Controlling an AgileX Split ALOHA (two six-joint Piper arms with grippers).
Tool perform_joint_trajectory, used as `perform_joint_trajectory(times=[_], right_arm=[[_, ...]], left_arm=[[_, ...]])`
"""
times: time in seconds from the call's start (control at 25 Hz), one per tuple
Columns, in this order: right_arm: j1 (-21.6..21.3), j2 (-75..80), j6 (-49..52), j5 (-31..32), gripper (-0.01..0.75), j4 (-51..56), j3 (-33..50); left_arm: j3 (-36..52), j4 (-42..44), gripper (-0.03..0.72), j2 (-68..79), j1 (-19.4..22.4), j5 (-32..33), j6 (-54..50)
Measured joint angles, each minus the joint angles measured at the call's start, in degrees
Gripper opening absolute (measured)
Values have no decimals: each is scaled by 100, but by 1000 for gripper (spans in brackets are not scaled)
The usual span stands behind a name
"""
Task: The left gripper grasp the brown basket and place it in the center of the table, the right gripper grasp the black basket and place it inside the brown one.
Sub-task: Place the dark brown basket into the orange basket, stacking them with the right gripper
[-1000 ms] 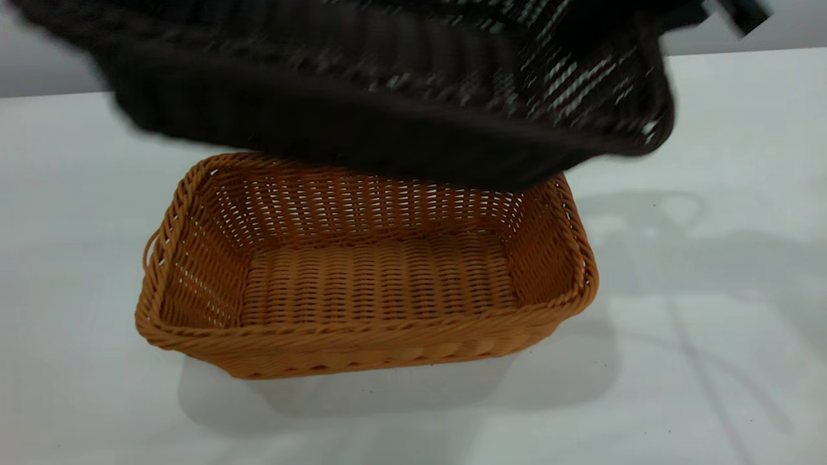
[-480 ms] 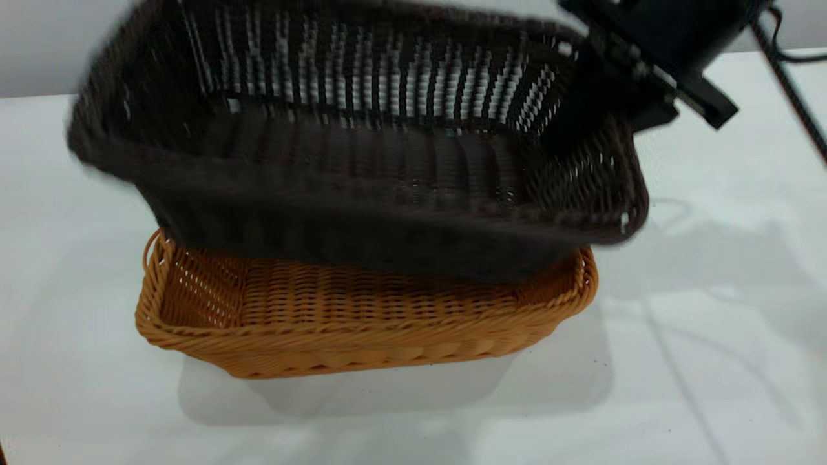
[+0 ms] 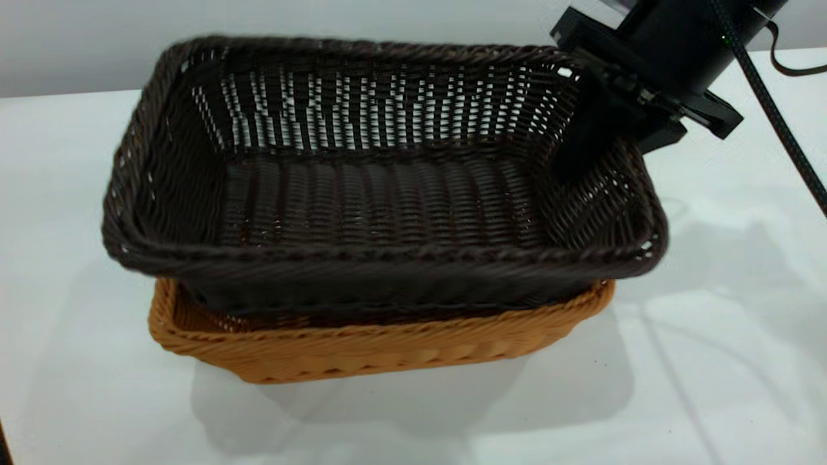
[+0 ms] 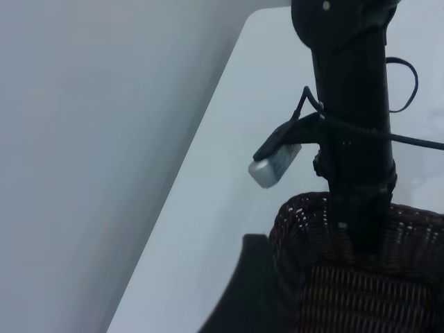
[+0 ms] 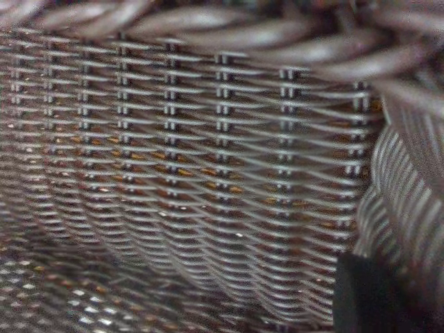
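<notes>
The black basket (image 3: 381, 194) is only partly lowered into the brown basket (image 3: 362, 349) on the white table (image 3: 64, 194). It is a little tilted, and its rim stands well above the brown rim. My right gripper (image 3: 601, 123) is shut on the black basket's right wall near the far corner, with one finger (image 3: 578, 142) inside. The right wrist view is filled by the dark weave (image 5: 208, 173), with orange glinting through and a black fingertip (image 5: 361, 295) at the edge. My left gripper is outside the exterior view. Its wrist view shows the right arm (image 4: 354, 139) over the black basket (image 4: 347, 284).
A braided black cable (image 3: 775, 123) runs from the right arm across the table's right side. Bare white tabletop lies on every side of the baskets. A grey wall (image 3: 323, 19) stands behind the table.
The right gripper has lowered the black basket from above the brown basket partly down into it. The brown basket has shifted slightly to the right.
</notes>
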Motion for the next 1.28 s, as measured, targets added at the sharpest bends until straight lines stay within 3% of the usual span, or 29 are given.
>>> perform_joint_trajectory(times=[0.36, 0.96, 1.08, 1.28], right_arm=[[67, 73, 137, -351, 118, -303, 0], [67, 86, 72, -301, 127, -352, 0], [67, 86, 2, -255, 194, -341, 0], [67, 81, -376, 29, 389, -377, 0]], left_arm=[[0, -44, 627, 0, 0, 7, -55], [0, -54, 627, 0, 0, 46, -211], [0, -54, 627, 0, 0, 56, -211], [0, -49, 627, 0, 0, 88, -217]])
